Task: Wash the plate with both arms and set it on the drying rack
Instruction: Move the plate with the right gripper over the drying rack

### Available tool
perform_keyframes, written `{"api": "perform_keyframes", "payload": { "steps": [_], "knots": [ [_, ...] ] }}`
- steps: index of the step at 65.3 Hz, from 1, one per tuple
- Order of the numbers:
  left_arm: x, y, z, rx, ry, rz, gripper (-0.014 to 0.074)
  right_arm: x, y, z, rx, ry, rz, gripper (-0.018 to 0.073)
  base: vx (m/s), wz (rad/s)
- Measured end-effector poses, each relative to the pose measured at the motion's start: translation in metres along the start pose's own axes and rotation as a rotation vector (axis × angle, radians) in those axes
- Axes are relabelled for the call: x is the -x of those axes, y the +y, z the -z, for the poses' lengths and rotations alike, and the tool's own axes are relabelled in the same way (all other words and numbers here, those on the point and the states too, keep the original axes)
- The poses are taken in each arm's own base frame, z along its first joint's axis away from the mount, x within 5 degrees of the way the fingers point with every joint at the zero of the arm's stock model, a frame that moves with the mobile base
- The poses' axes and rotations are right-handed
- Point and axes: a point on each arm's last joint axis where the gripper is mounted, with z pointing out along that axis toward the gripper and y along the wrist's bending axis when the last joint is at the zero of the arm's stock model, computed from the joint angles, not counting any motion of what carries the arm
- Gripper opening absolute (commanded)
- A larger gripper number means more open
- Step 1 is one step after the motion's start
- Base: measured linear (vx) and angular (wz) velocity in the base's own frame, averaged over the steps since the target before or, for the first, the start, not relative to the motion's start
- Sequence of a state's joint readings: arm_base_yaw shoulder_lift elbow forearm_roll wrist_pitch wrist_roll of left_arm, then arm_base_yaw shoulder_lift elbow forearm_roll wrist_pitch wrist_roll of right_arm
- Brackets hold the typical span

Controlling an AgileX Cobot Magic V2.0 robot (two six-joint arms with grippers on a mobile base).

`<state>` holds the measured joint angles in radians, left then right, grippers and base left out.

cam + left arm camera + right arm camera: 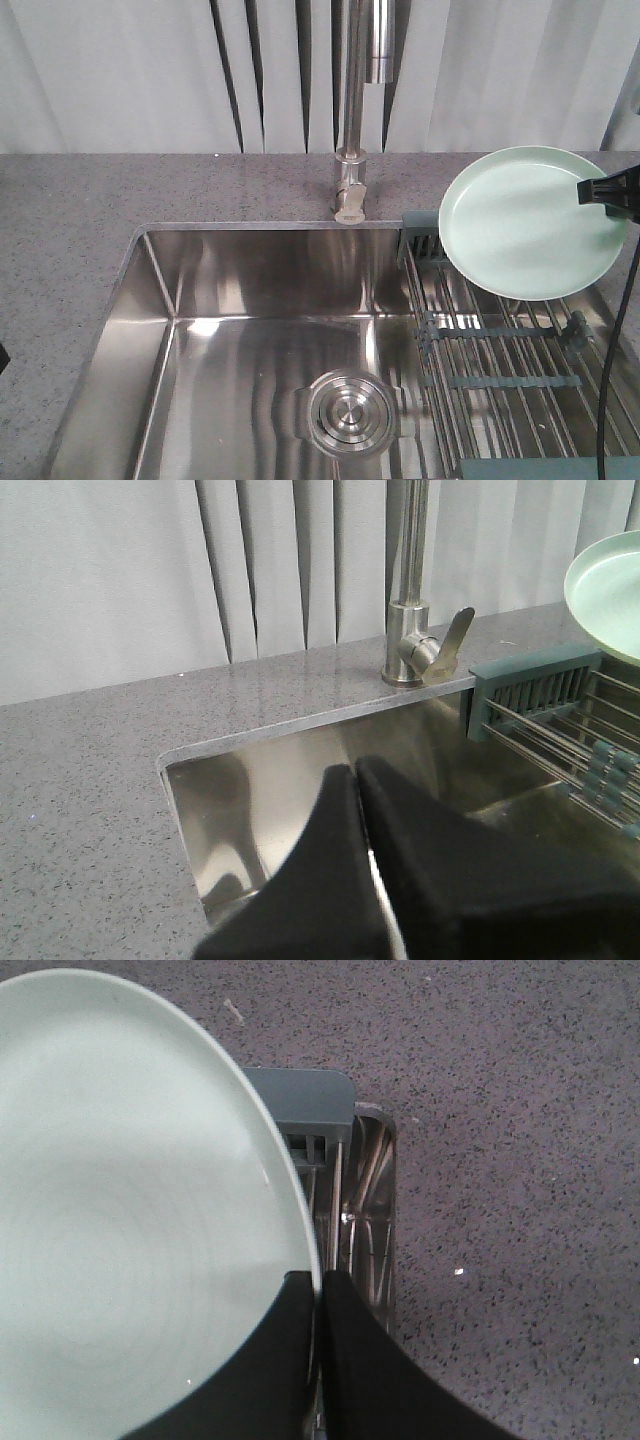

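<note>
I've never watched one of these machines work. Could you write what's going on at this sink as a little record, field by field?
Setting: steel sink set in a grey speckled counter, tap behind
Plate: pale green, held tilted above the drying rack
Right gripper: shut on the plate's rim
Left gripper: fingers together, empty, left of the sink
Water: none seen running
Rack contents: no dishes seen

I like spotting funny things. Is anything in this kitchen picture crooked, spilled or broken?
Nothing is spilled or broken. The one odd sight is the plate: it hangs tilted in the air over the drying rack, pinched at its rim by the right gripper, not resting in the rods. The sink looks dry and bare.
</note>
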<state>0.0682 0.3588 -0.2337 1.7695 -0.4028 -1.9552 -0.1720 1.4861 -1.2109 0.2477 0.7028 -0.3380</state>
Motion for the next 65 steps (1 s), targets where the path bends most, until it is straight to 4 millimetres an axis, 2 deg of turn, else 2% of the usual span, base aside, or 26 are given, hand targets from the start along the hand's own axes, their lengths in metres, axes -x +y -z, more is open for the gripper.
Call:
{"api": "perform_keyframes", "payload": {
  "steps": [13,23,34,45,54,65],
  "knots": [
    [0.0,-0.001,0.0,-0.006,0.003,0.0,-0.0006,0.009,-0.01,-0.034,-0.021,0.091,0.033,-0.0001,0.0,0.0],
    [0.0,-0.001,0.0,-0.007,0.003,0.0,-0.0006,0.0,-0.014,-0.065,-0.023,0.177,0.05,-0.0001,0.0,0.0],
    [0.0,-0.001,0.0,-0.007,0.003,0.0,-0.0006,-0.005,-0.007,-0.09,-0.024,0.209,0.09,0.0001,0.0,0.0],
    [0.0,-0.001,0.0,-0.007,0.003,0.0,-0.0006,-0.007,0.003,-0.105,-0.028,0.222,0.118,0.0006,0.0,0.0],
    [0.0,-0.001,0.0,-0.007,0.003,0.0,-0.0006,-0.011,0.002,-0.113,-0.058,0.251,0.121,0.002,0.0,0.0],
    [0.0,-0.001,0.0,-0.007,0.003,0.0,-0.0006,-0.011,-0.001,-0.113,-0.088,0.249,0.119,0.0106,0.0,0.0]
  ]
}}
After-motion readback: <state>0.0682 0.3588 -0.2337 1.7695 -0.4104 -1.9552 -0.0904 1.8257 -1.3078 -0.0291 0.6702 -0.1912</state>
